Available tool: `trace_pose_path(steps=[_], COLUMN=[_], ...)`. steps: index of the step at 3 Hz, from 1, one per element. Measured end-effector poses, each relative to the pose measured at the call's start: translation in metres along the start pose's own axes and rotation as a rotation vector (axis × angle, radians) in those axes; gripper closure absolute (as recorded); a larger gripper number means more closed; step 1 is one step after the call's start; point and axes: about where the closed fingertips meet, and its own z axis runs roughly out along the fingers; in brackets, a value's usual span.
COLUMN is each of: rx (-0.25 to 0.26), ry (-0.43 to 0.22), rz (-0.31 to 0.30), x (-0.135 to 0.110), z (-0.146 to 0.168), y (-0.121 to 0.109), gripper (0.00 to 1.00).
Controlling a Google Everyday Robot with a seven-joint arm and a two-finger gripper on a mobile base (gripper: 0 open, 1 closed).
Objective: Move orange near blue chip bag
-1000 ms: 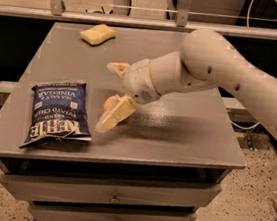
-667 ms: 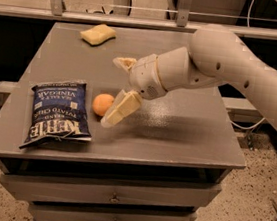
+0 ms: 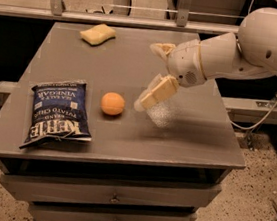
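I see the gripper (image 3: pixel 147 76) over the middle of the table, right of centre. Its two tan fingers are spread wide. The upper finger (image 3: pixel 162 48) points left toward the back of the table. The lower finger (image 3: pixel 156 92) slants down and left, and its tip ends just right of the orange without touching it. I can't tell how high the gripper sits off the top. There's a faint pale sheen on the table surface right under the lower finger.

The white wrist and arm (image 3: pixel 236 49) come in from the right edge of the view, passing over the table's right side.

The orange (image 3: pixel 112 103) sits on the tabletop, left of the gripper and toward the front. It is free, with nothing touching it. The blue chip bag (image 3: pixel 57 112) lies flat near the front left corner, its lettering upside down from my view. The orange is near the bag's upper right corner, with a narrow strip of table between them.

A pale yellow sponge (image 3: pixel 97 33) lies at the back left, well apart from the orange, the bag and the gripper.

The table (image 3: pixel 200 140) is a grey cabinet with drawers (image 3: pixel 113 196) along its front. A speckled floor (image 3: pixel 247 211) shows around it.
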Motion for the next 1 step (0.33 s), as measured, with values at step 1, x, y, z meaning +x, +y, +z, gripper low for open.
trace_pose_path(steps=[1], rx=[0.000], ry=[0.000], rz=[0.000], x=[0.0000], z=[0.0000], y=[0.0000], gripper=[0.00])
